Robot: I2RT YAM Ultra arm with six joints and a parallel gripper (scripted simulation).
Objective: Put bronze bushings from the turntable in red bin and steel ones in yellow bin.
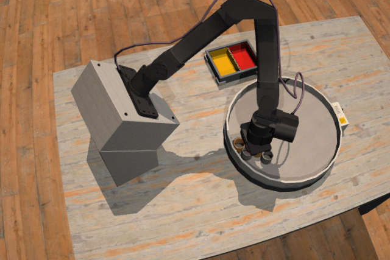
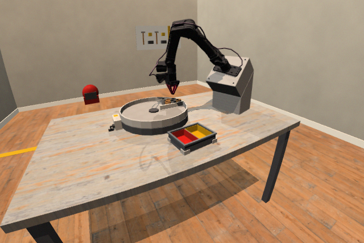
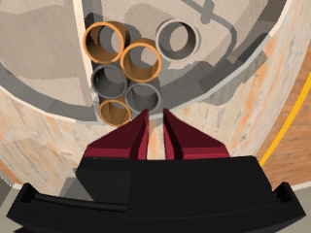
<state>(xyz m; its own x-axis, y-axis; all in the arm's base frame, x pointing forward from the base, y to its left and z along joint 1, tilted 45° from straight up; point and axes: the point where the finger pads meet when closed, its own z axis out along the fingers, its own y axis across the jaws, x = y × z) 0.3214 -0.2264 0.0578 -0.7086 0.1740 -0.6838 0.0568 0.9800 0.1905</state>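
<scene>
Several bushings stand in a tight cluster at the near-left rim of the grey turntable. The wrist view shows three bronze ones (image 3: pixel 105 42) (image 3: pixel 140 60) (image 3: pixel 116 112) and three steel ones (image 3: pixel 177 37) (image 3: pixel 109 82) (image 3: pixel 143 97), all upright with their bores up. My gripper (image 3: pixel 155 115) hangs well above the cluster, its red fingers nearly together with nothing between them. From the side it (image 2: pixel 172 89) is clearly above the bushings (image 2: pixel 170 101). From overhead the wrist hides part of the cluster; one bronze bushing (image 1: pixel 238 144), part of another and two steel bushings (image 1: pixel 267 156) show.
The two-part tray sits beside the turntable, with the yellow bin (image 1: pixel 223 62) and the red bin (image 1: pixel 242 56) side by side, both empty. The arm's grey base block (image 1: pixel 119 109) stands at the table's left. A small control box (image 1: pixel 340 117) is attached to the turntable's right side.
</scene>
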